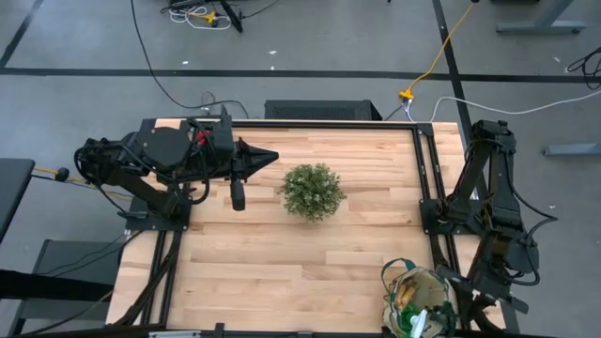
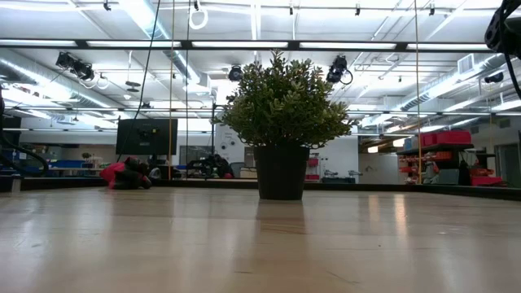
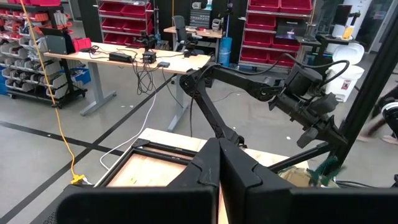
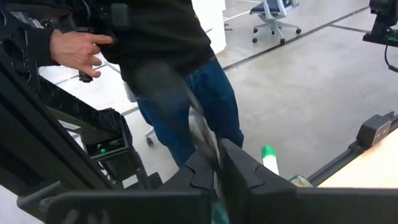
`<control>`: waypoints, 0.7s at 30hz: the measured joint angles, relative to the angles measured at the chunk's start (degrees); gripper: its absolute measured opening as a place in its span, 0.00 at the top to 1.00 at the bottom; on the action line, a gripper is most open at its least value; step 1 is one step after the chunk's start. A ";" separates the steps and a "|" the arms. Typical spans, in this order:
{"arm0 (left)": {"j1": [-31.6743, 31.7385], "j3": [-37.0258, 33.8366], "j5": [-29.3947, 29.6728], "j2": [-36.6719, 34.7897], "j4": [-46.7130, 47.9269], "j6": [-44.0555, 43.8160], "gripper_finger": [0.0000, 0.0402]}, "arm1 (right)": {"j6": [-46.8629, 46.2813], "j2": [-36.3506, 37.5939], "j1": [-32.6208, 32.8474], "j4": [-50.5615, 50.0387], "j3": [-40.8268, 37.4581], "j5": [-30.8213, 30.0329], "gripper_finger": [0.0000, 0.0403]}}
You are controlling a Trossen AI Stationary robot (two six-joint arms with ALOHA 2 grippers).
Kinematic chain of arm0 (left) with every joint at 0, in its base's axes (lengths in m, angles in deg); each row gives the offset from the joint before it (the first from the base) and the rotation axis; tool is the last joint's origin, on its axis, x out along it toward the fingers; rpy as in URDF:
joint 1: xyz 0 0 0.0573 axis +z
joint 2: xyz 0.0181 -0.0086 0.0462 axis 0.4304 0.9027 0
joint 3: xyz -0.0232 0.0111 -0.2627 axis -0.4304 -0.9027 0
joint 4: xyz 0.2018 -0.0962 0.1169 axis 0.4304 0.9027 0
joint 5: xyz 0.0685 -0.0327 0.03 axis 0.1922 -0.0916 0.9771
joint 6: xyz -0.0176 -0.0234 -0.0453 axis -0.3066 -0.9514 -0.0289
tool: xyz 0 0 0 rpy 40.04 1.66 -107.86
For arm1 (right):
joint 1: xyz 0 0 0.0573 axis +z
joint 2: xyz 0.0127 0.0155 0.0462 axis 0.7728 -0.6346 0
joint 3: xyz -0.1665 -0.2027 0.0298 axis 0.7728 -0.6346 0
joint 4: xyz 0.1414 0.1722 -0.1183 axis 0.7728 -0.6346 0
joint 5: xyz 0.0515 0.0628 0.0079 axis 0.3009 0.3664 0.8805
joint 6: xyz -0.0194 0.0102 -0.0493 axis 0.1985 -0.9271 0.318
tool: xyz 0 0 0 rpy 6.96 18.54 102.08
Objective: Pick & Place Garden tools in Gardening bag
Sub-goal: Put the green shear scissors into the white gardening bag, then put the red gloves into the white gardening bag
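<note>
Bag: gardening bag point(image 1: 419, 299) stands at the worktop point(image 1: 282, 253) corner near the right arm, tools already inside.
Handling: soft canvas, likely sags; tools stiff, best gripped by handles.
Left hand point(image 1: 272, 156): closed, empty, beside the plant point(image 1: 313, 191).
Right hand point(image 4: 217, 171): over the bag, fingers near-closed on a thin blurred metal tool point(image 4: 202, 134).

A light wooden table point(image 1: 282, 263) of butcher-block planks, framed along both sides by dark rails, carried two items. A round, bushy potted plant point(image 1: 313, 191) in a dark pot stood upright near the centre of the tabletop. The gardening bag point(image 1: 418, 299), beige with dark green trim, sat at the table's near right corner, well apart from the plant.
</note>
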 joint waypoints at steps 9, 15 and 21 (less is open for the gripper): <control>0.00 0.00 0.00 0.00 0.01 0.03 0.98 | -0.43 0.00 -0.04 -0.40 0.00 -0.46 0.80; 0.00 0.02 0.00 -0.02 0.02 0.02 0.98 | -0.28 0.06 -0.03 -0.42 0.00 -2.57 0.73; 0.00 0.00 -0.02 0.00 -0.13 0.00 0.98 | 0.01 2.22 -0.13 -0.51 0.00 -6.68 0.68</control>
